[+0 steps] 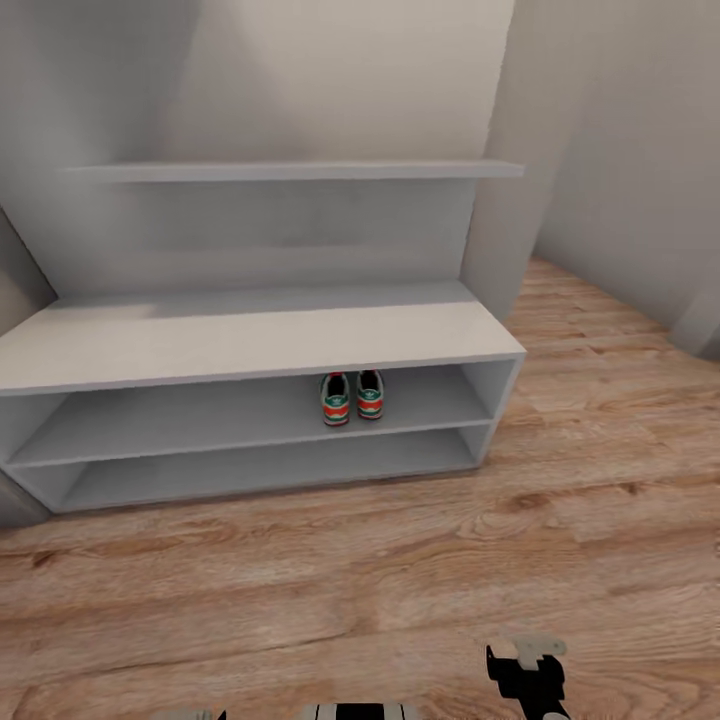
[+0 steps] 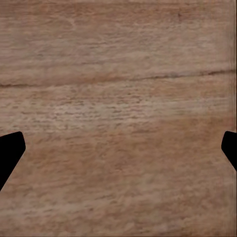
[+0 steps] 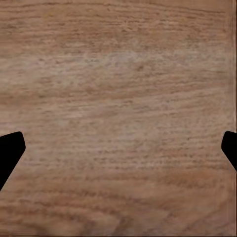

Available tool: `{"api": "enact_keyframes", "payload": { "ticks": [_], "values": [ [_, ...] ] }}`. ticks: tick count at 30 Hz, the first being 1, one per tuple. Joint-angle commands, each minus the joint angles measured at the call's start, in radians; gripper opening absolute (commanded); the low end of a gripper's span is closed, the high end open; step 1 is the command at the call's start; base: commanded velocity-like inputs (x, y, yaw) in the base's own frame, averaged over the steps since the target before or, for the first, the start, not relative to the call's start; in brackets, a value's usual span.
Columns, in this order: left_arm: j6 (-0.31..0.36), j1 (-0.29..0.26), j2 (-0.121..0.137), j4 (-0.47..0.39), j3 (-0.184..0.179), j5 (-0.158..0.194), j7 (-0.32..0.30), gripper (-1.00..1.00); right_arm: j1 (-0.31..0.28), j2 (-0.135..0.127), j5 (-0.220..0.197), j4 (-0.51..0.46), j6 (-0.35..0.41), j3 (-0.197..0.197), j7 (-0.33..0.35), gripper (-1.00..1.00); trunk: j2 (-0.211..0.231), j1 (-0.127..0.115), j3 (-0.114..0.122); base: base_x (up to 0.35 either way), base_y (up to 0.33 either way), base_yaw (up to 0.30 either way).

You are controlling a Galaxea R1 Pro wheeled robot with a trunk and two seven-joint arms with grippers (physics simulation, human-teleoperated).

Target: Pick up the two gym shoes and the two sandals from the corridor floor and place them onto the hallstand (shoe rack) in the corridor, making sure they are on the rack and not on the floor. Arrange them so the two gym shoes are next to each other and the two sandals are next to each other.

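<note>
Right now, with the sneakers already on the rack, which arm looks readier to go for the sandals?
Hard to say. The gym shoes sit together on the hallstand's upper tier. Both grippers, left and right, are open over bare floor. With no sandal to judge by, neither arm has an edge.

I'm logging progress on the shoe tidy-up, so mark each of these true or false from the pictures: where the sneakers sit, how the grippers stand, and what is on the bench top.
1. The two cream-white sneakers with green stripes stand side by side on the upper open tier of the pale grey-white shoe rack. True.
2. The sneakers lie on the light brown wood plank floor. False: they are on the rack's tier.
3. The left gripper is open over bare floor. True.
4. The right gripper clamps a sandal. False: its fingers are spread, nothing between them.
5. A sandal rests on the bench top. False: it is bare.
</note>
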Motion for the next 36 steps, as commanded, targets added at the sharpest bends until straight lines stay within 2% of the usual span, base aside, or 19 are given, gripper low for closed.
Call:
{"api": "enact_keyframes", "payload": {
  "ticks": [1,6,28,36],
  "values": [
    [-0.001,0.000,-0.001,0.000,0.008,-0.002,-0.009,1.00,0.000,0.000,0.005,0.002,-0.004,-0.007,-0.004,1.00,0.000,0.000,0.000,0.000,0.000,-0.288],
    [-0.001,0.000,0.000,0.001,0.009,-0.001,-0.009,1.00,0.003,-0.001,-0.008,0.002,-0.007,-0.007,-0.004,1.00,0.000,0.000,0.003,0.000,0.000,-0.288],
    [-0.001,0.000,-0.001,0.001,0.010,0.001,-0.009,1.00,0.006,-0.001,-0.016,0.002,-0.010,-0.007,-0.004,1.00,0.154,-0.085,0.076,0.000,0.000,-0.292],
    [-0.001,-0.001,0.000,0.002,0.010,0.002,-0.009,1.00,0.006,-0.001,-0.016,0.002,-0.010,-0.007,-0.004,1.00,0.154,-0.085,0.077,0.000,0.000,-0.299]
  ]
}}
